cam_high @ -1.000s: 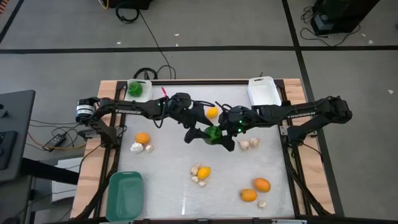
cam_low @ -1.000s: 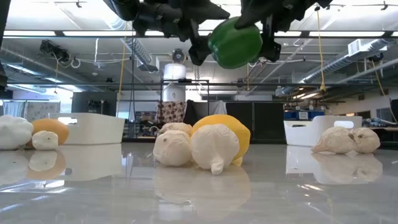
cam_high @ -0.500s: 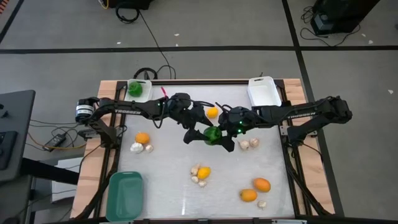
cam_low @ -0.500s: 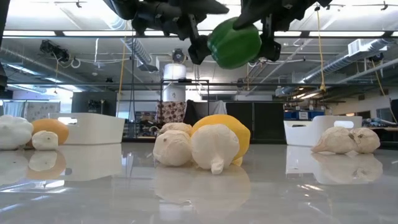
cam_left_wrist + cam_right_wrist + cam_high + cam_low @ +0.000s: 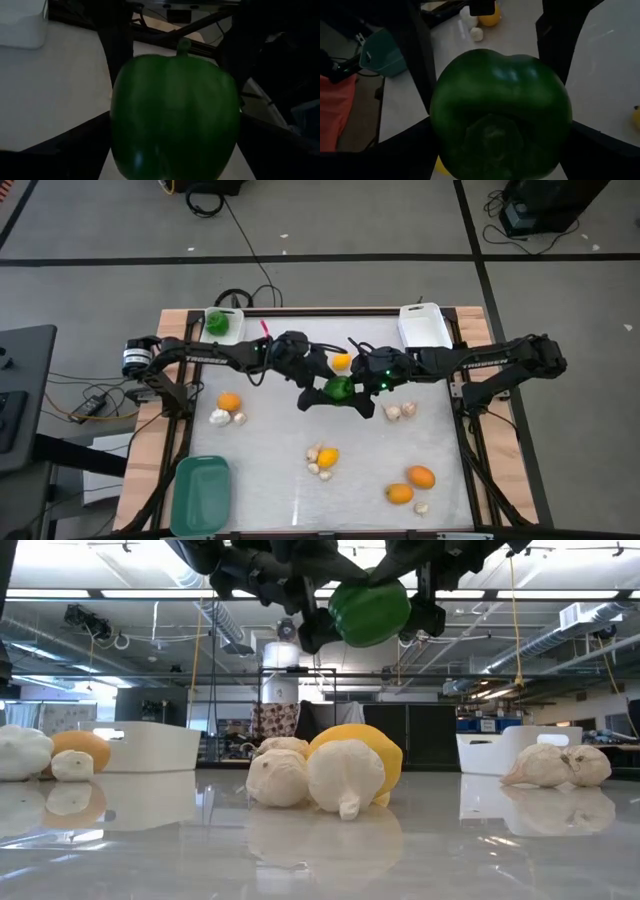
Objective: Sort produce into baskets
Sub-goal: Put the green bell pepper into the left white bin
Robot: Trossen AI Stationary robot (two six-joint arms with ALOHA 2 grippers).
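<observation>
Above the white bench (image 5: 270,470), mid-air, hangs a green bell pepper (image 5: 338,388), its underside hidden. The left pincer (image 5: 322,387) and right pincer (image 5: 357,389) both pinch it from opposite sides.

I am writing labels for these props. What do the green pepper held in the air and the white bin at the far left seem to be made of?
The green pepper, gripped between the right pincer and the left pincer, looks like smooth, glossy plastic: its skin is even and shows soft highlights. It could be rubber. The white bin seems to be matte, opaque moulded plastic, with plain flat walls.
</observation>
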